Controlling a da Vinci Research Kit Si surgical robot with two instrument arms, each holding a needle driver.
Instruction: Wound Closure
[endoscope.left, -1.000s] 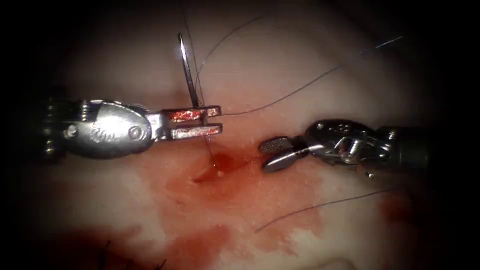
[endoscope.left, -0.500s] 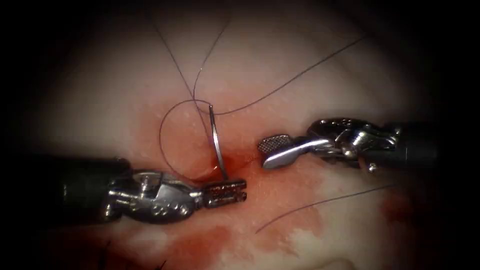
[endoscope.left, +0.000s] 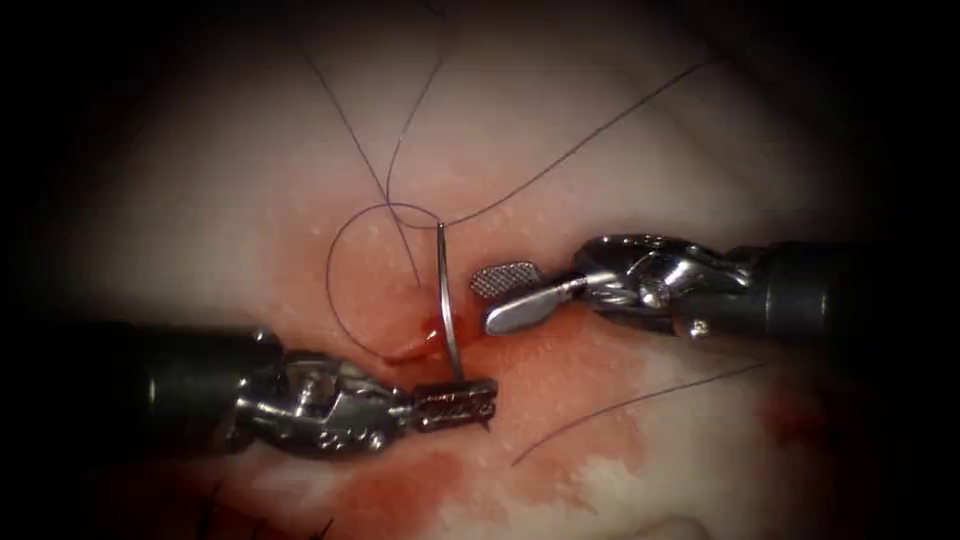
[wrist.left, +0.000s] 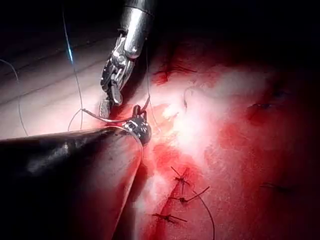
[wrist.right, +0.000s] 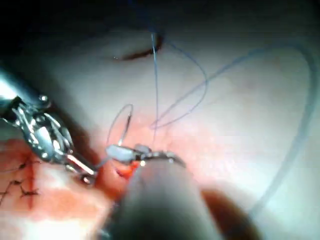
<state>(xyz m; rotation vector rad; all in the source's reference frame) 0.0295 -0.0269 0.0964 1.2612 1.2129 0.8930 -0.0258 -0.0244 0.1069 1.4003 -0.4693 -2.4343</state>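
**Needle held upright at the cut, right tool closing in**

Largest first: pale tissue (endoscope.left: 620, 150) across the endoscope view, stained with red fluid (endoscope.left: 560, 400) around and below the cut (endoscope.left: 415, 345), a short dark-red slit near the centre. In the left wrist view, finished stitches (wrist.left: 180, 197) further along the wound line.

Next, the left tool (endoscope.left: 455, 402), reaching in low from the left, jaws clenched on the needle (endoscope.left: 446, 295) at its lower end. Needle standing nearly upright, free of the tissue, just right of the cut, its upper end carrying the thread (endoscope.left: 560, 160). Compared with a second ago: lifted higher then, with the needle up above the cut; since dropped to below the cut and, over the last half second, barely shifted.

Then the right tool (endoscope.left: 500, 295), entering from the right, jaws spread and holding nothing. Moved leftward in the last half second; now just beside the needle's shaft, apart from it by a sliver, not touching as far as can be told.

Smallest: thread looping in a round bight left of the needle, passing by the cut, with long strands running up and away to the right; a separate loose strand (endoscope.left: 640, 410) lying on the stained tissue lower right.

Meaning for the task, as a judgement: needle presented mid-air between the two tools, with slack thread to manage; no bite in the tissue at this moment.
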